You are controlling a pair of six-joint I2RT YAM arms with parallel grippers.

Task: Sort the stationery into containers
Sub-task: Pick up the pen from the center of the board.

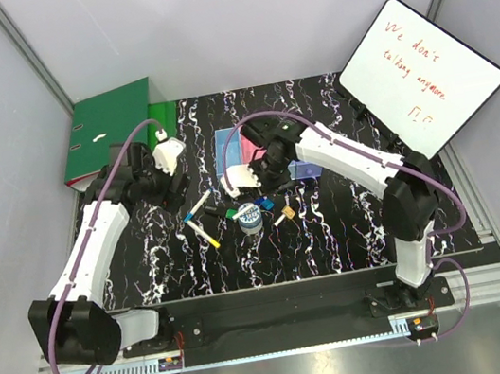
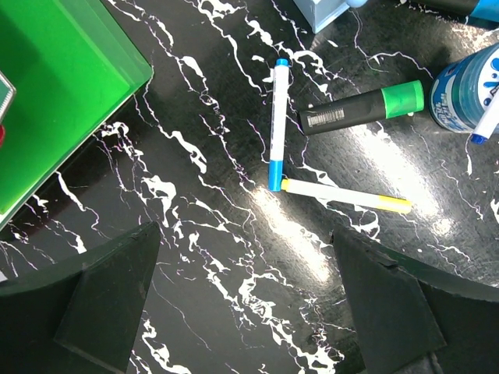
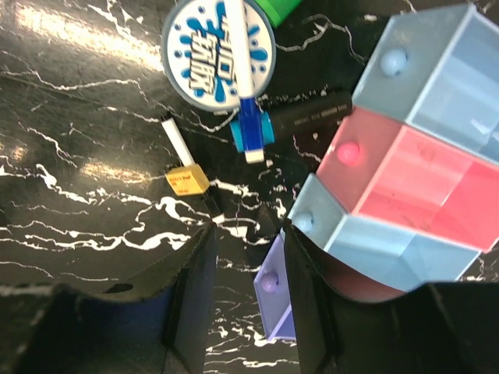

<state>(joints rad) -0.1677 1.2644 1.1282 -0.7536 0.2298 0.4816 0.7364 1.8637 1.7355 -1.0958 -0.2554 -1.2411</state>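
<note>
I get the four joined bins from the right wrist camera. The light blue bin [image 3: 444, 70] is farthest ahead and to the right of the right end effector [image 3: 249, 249], followed by the pink bin [image 3: 413, 179], the blue bin [image 3: 366, 245] and, nearest, the purple bin [image 3: 273, 292]. Of their insides I see only coloured walls and floors.

The right jaws stand partly spread and pinch nothing. The purple bin's end sits in the gap against one finger, with a strip of worktop [image 3: 93, 234] showing beside the other. Ahead and to the left lies the round tub [image 3: 204, 54] with a blue-capped marker [image 3: 242, 62] across it, and a small orange piece [image 3: 189, 179] sits nearer.

The left wrist camera shows the left end effector [image 2: 245, 241] spread wide above the worktop. Ahead of it, a second blue-capped marker [image 2: 275, 117] touches a yellow-capped marker [image 2: 343, 195] end to end, and a green binder [image 2: 54, 86] is off to its left.

The overhead view hides most of the bins under the right arm, which reaches forward and inward. The left arm stretches forward with its elbow bent. That view alone shows the whiteboard [image 1: 423, 72].
</note>
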